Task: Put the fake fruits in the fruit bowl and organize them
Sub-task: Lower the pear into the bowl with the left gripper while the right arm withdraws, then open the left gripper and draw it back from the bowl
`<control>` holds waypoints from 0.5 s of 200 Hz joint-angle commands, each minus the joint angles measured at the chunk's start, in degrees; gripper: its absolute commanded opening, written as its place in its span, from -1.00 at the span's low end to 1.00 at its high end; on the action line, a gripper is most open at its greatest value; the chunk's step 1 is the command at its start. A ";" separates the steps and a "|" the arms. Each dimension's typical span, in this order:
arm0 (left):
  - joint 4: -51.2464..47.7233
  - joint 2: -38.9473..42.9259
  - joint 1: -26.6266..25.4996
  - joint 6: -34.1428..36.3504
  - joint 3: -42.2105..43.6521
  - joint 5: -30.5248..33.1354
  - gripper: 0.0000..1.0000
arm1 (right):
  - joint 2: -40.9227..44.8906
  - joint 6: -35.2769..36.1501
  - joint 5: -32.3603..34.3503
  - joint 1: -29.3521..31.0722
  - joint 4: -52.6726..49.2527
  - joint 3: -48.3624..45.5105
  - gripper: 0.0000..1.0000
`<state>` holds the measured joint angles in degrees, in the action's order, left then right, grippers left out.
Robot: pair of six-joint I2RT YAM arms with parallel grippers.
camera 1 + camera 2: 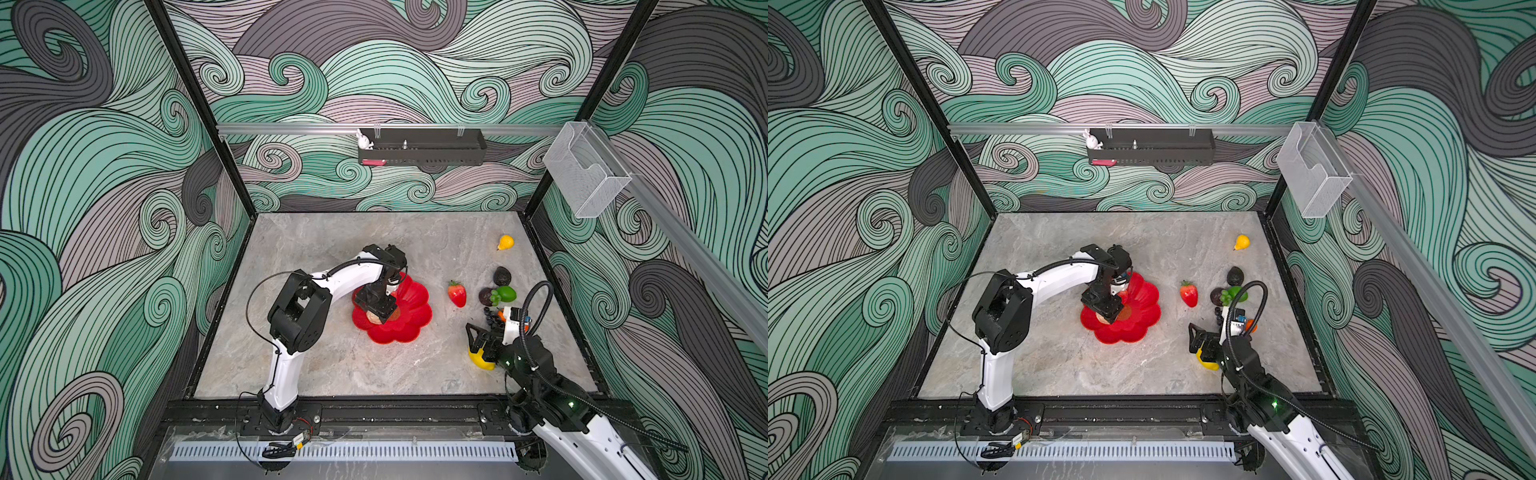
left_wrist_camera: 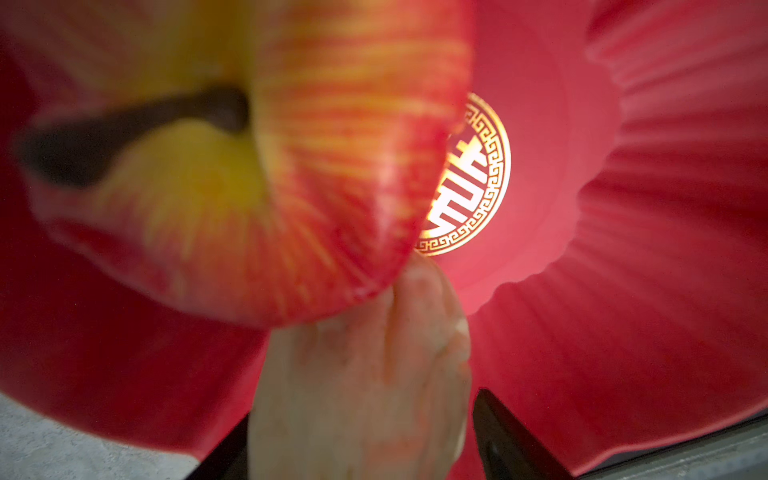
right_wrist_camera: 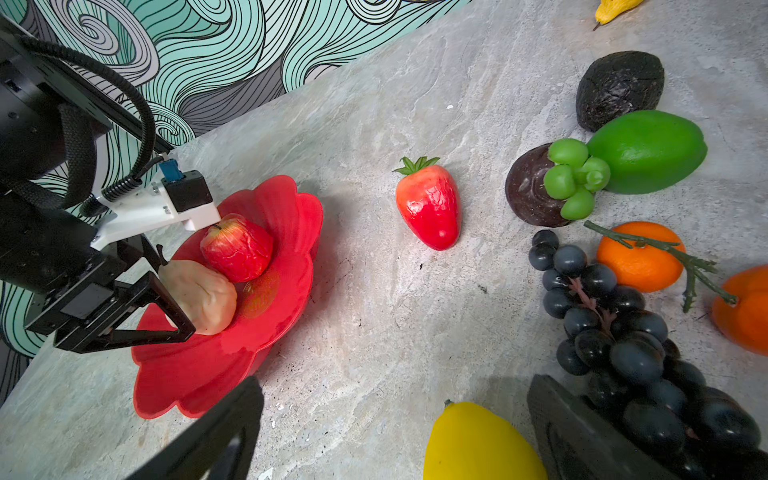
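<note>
On the left, my left pincer (image 3: 176, 295) is down in the fruit bowl (image 1: 411, 332), which stands near the middle of the grey table (image 1: 316, 365). Its two fingers stand apart, one on each side of the beige pear (image 3: 203, 299). The pear lies on the red floor of the bowl, and in the left wrist view a thin strip of red shows between it and one finger, so I call this pincer open. The red apple (image 3: 237, 249) lies in the bowl too, touching the pear.

To the right of the bowl, apart from it, the strawberry (image 1: 457, 294) lies alone on the table. Further right the other fruits are together: the dark avocado (image 3: 619, 87), the green fruit (image 3: 648, 151), a dark round fruit with a green cap (image 3: 528, 187), two oranges (image 3: 640, 257), and the grape bunch (image 3: 602, 316). A small yellow pear (image 1: 505, 242) lies near the back, well apart.

My right pincer (image 3: 395, 382) is wide open and holds nothing. The yellow lemon (image 3: 473, 444) shows between its fingers; if they touch it I cannot tell. The grapes lie on the table beyond one finger.
</note>
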<state>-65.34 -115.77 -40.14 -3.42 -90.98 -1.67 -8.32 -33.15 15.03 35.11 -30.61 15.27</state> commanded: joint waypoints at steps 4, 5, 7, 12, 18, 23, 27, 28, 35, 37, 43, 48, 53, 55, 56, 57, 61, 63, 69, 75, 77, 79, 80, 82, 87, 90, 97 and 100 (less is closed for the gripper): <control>-0.16 2.47 0.41 -0.27 -0.04 0.26 0.53 | 0.06 0.52 0.87 -0.22 0.80 -0.50 0.99; -0.15 2.47 0.41 -0.27 -0.06 0.18 0.53 | 0.06 0.53 0.88 -0.22 0.85 -0.50 0.99; -0.14 2.58 0.41 -0.27 -0.14 -0.11 0.54 | 0.06 0.54 0.81 -0.22 0.89 -0.50 0.99; -0.29 2.62 0.42 -0.27 -0.39 -0.76 0.55 | 0.05 0.54 0.85 -0.21 0.88 -0.50 0.99; -0.53 2.76 0.44 -0.56 -0.80 -1.17 0.57 | 0.05 0.54 0.83 -0.22 1.03 -0.53 0.99; -0.65 2.82 0.44 -0.82 -1.17 -1.27 0.78 | -0.02 0.54 0.94 -0.28 0.99 -0.57 0.99; -0.66 2.94 0.42 -1.09 -1.37 -1.31 0.84 | -0.10 0.54 0.92 -0.20 1.06 -0.48 0.99; -0.71 2.92 0.41 -1.12 -1.43 -1.31 0.84 | -0.11 0.54 0.95 -0.17 1.07 -0.54 0.99; -0.75 3.15 0.42 -1.39 -1.56 -1.32 0.86 | -0.25 0.54 0.83 -0.17 1.09 -0.53 0.99; -0.75 3.24 0.42 -1.45 -1.57 -1.32 0.86 | -0.29 0.58 0.87 -0.19 1.13 -0.51 0.99; -0.75 3.42 0.46 -1.54 -1.66 -1.25 0.86 | -0.45 0.61 0.88 -0.22 1.09 -0.50 0.99; -0.75 3.65 0.50 -1.72 -1.57 -1.15 0.86 | -0.61 0.63 0.78 -0.20 1.13 -0.41 0.99; -0.75 3.83 0.50 -1.81 -1.47 -1.14 0.86 | -0.72 0.63 0.73 -0.23 1.22 -0.41 0.99; -0.71 3.95 0.50 -1.84 -1.39 -1.14 0.86 | -0.73 0.63 0.73 -0.22 1.16 -0.35 0.99; -0.69 4.01 0.50 -1.85 -1.35 -1.14 0.87 | -0.73 0.63 0.76 -0.18 1.16 -0.34 0.99; -0.68 4.03 0.50 -1.85 -1.28 -1.14 0.87 | -0.78 0.63 0.78 -0.20 1.12 -0.33 0.99; -0.67 4.25 0.50 -2.00 -1.03 -1.14 0.89 | -0.89 0.63 0.79 -0.24 1.14 -0.28 0.99; -0.60 4.39 0.50 -2.07 -0.93 -1.14 0.93 | -0.91 0.63 0.75 -0.23 1.12 -0.31 0.99; -0.58 4.88 0.50 -2.24 -0.60 -1.14 0.95 | -0.99 0.62 0.72 -0.26 1.09 -0.33 0.99; -0.58 5.42 0.48 -2.50 -0.28 -1.14 0.97 | -0.99 0.65 0.75 -0.18 1.10 -0.33 0.99; -0.58 5.65 0.45 -2.58 -0.19 -1.07 0.97 | -1.00 0.70 0.72 -0.14 1.08 -0.28 0.99; -0.58 5.86 0.49 -2.63 -0.02 -1.06 0.97 | -1.00 0.71 0.73 -0.16 1.08 -0.31 0.99; -0.58 5.97 0.50 -2.68 0.09 -1.06 0.97 | -1.00 0.71 0.72 -0.19 1.12 -0.32 0.99; -0.58 6.25 0.48 -2.76 0.27 -1.05 0.97 | -1.00 0.67 0.71 -0.21 1.11 -0.32 0.99; -0.49 7.07 0.50 -3.04 0.62 -1.01 0.97 | -1.00 0.71 0.72 -0.22 1.03 -0.33 0.99; -0.37 7.61 0.50 -3.19 0.91 -0.97 0.97 | -1.00 0.71 0.82 -0.22 1.07 -0.33 0.99; -0.04 9.11 0.48 -3.63 1.65 -0.96 0.97 | -1.08 0.64 1.29 -0.23 1.14 -0.29 0.99; 0.14 9.94 0.43 -3.82 2.03 -0.96 0.97 | -1.20 0.63 1.65 -0.22 1.09 -0.18 0.99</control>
<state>-64.82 -111.53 -40.12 -5.34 -90.41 -2.17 -9.08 -33.15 15.03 35.11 -30.20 15.27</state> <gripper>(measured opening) 0.986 0.996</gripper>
